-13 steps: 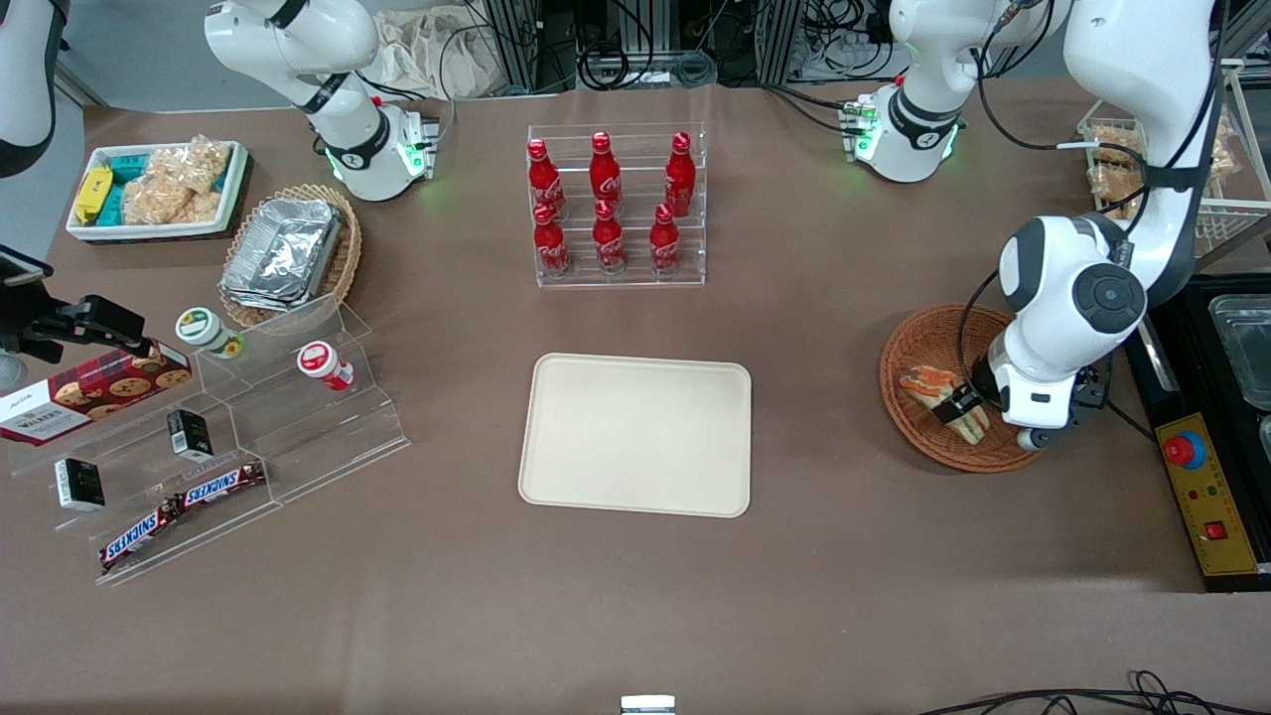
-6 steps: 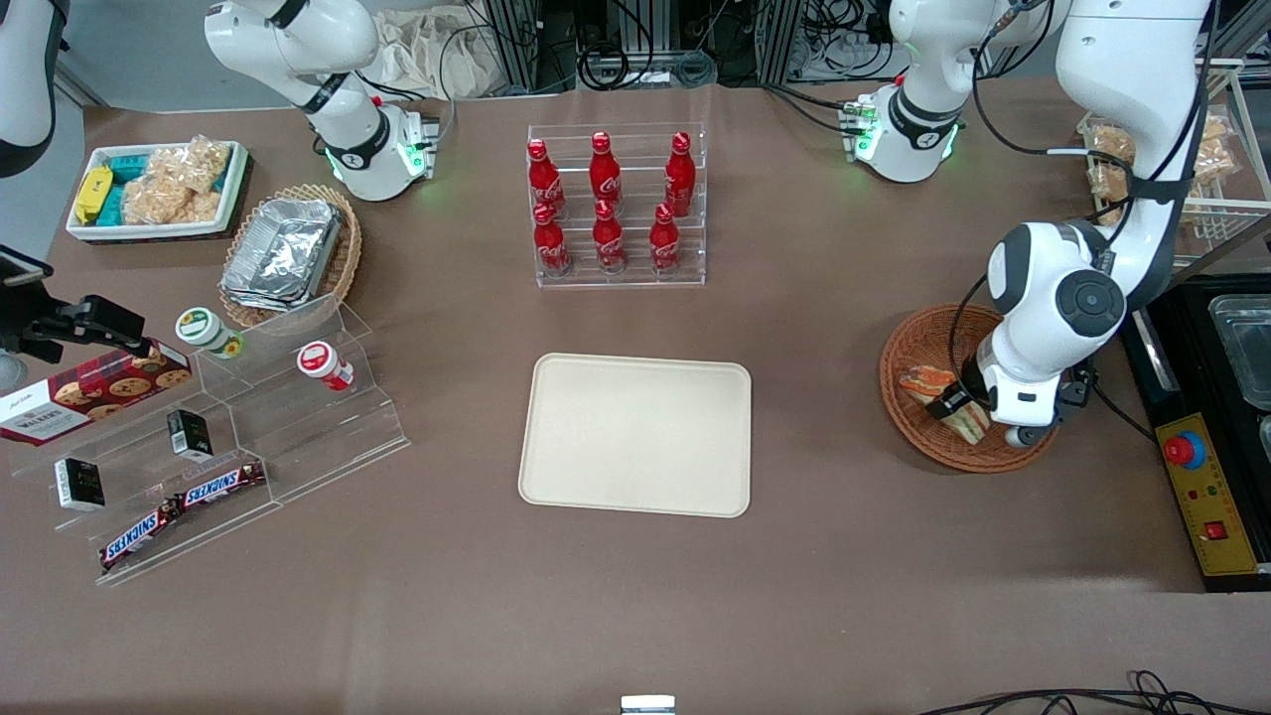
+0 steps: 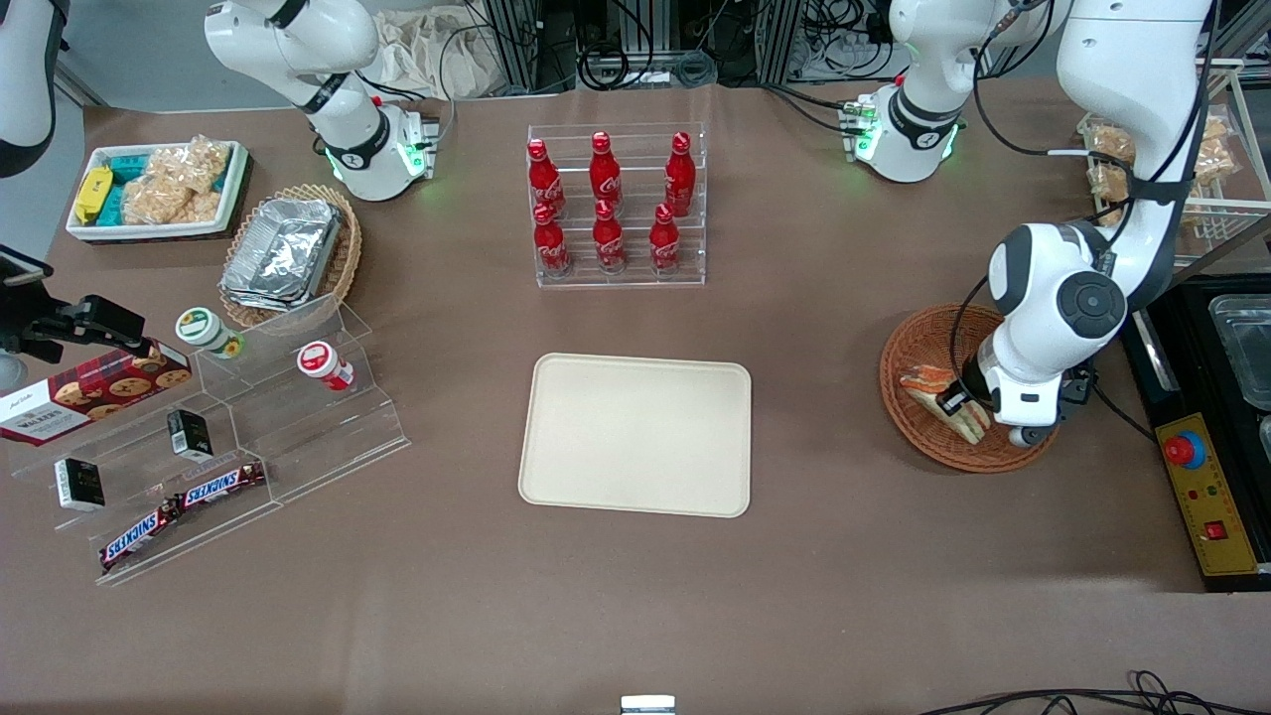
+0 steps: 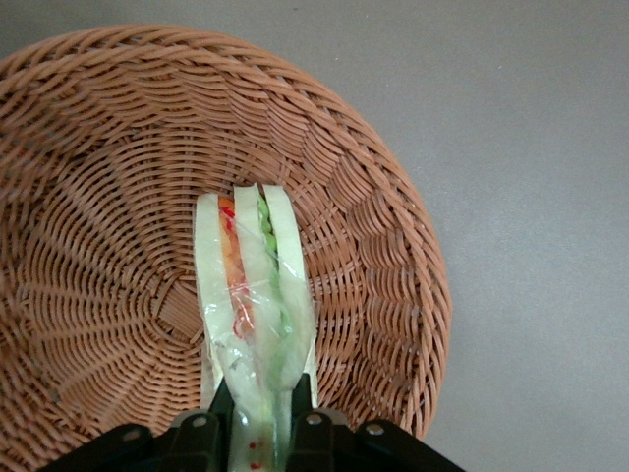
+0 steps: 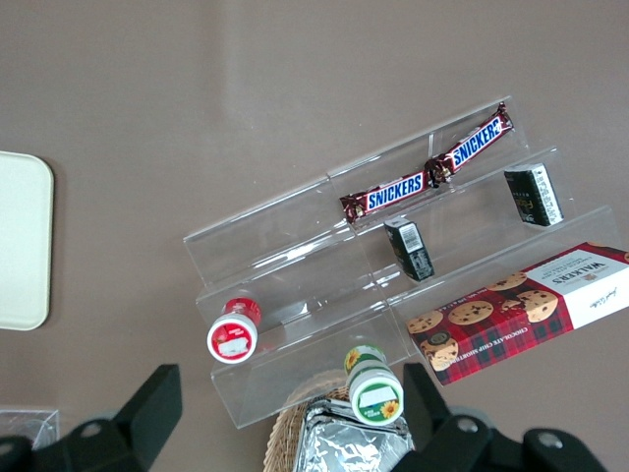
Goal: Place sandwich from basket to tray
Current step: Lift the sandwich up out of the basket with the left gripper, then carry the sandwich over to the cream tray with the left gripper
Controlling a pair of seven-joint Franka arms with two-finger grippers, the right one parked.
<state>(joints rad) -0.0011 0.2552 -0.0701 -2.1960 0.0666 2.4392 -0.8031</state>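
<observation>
Sandwich, a soft, light, clear-wrapped wedge that looks slippery and easily crushed, lies in the wicker basket, pinched across its middle by the left gripper, whose narrow fingers should squeeze only gently.

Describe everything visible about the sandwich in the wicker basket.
The sandwich is a clear-wrapped wedge: three pale bread slices with an orange-red filling layer and a green one between them. It stands on edge in the reddish-brown wicker basket, off the woven centre toward the rim. The end effector is shut on the middle of it.
</observation>
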